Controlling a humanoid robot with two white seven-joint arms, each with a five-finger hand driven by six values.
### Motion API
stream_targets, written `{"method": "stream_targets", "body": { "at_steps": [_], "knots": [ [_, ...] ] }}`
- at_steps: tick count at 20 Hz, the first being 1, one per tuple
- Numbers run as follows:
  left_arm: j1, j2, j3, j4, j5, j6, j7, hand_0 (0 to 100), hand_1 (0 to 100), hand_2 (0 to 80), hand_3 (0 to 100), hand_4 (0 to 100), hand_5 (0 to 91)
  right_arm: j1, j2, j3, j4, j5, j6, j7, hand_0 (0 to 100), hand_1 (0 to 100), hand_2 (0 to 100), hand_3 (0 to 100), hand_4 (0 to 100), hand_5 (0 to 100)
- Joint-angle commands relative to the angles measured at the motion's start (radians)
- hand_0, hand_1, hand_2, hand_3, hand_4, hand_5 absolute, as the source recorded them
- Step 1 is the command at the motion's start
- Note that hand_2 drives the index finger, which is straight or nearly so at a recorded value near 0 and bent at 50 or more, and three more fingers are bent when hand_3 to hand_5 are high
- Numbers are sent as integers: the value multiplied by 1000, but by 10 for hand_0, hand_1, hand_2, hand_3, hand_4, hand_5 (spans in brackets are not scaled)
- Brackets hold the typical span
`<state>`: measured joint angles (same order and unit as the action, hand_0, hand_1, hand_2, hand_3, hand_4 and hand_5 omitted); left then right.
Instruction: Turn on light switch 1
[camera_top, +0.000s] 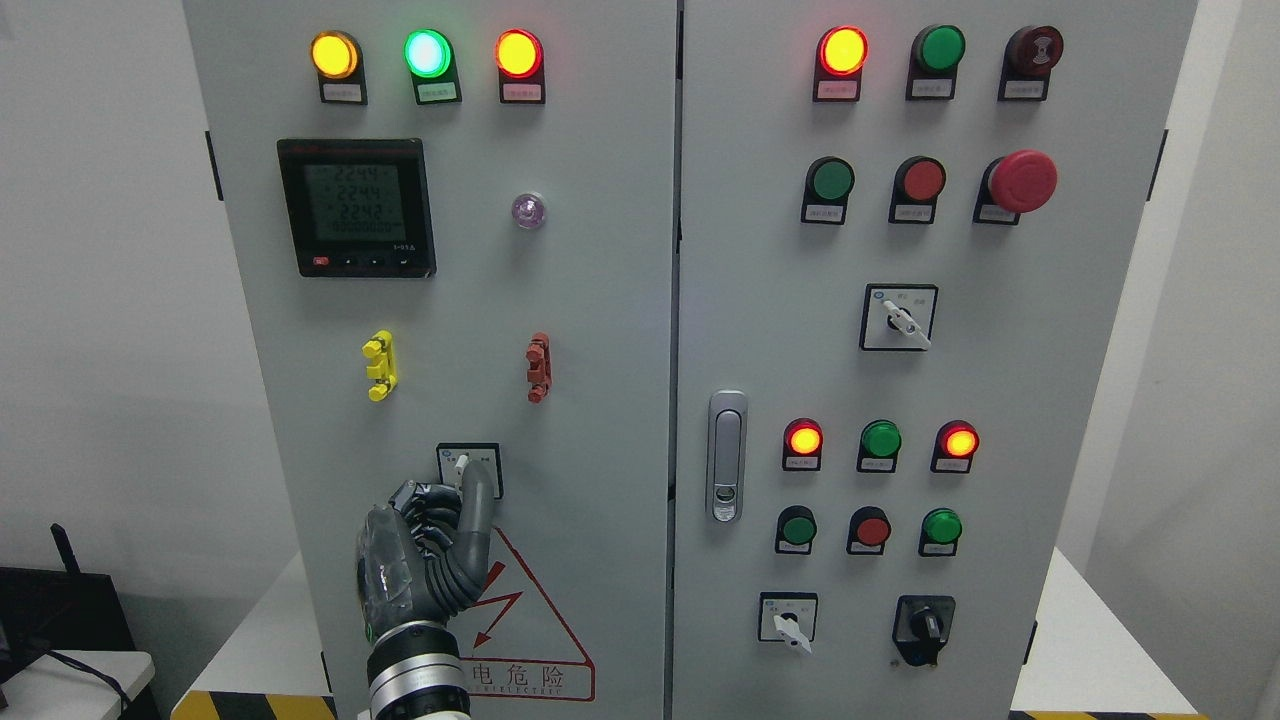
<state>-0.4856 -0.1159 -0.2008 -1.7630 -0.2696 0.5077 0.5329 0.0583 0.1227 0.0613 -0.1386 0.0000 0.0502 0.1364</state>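
A small rotary switch with a white lever sits in a black-framed plate low on the left cabinet door. My left hand comes up from the bottom edge and is right at that switch. One long grey finger points upward, its tip against the right side of the white lever and covering part of the plate. The other fingers are curled into the palm and hold nothing. The lever stands roughly upright, tilted slightly left. The right arm does not show.
Above the switch are a yellow and a red terminal clip, a digital meter and three lit indicator lamps. The right door carries a handle, push buttons, an emergency stop and more rotary switches. A warning triangle lies beside my wrist.
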Motion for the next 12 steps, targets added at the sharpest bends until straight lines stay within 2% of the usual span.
{"method": "stream_targets", "body": {
  "at_steps": [1, 12],
  "knots": [
    [-4, 1, 0, 4, 0, -1, -1, 356, 285, 545, 806, 886, 867, 0, 0, 0, -1, -18, 0, 0, 120, 389, 0, 0, 0, 0],
    [-5, 2, -2, 4, -17, -1, -10, 425, 255, 547, 809, 888, 868, 0, 0, 0, 1, -18, 0, 0, 120, 389, 0, 0, 0, 0]
  ]
}}
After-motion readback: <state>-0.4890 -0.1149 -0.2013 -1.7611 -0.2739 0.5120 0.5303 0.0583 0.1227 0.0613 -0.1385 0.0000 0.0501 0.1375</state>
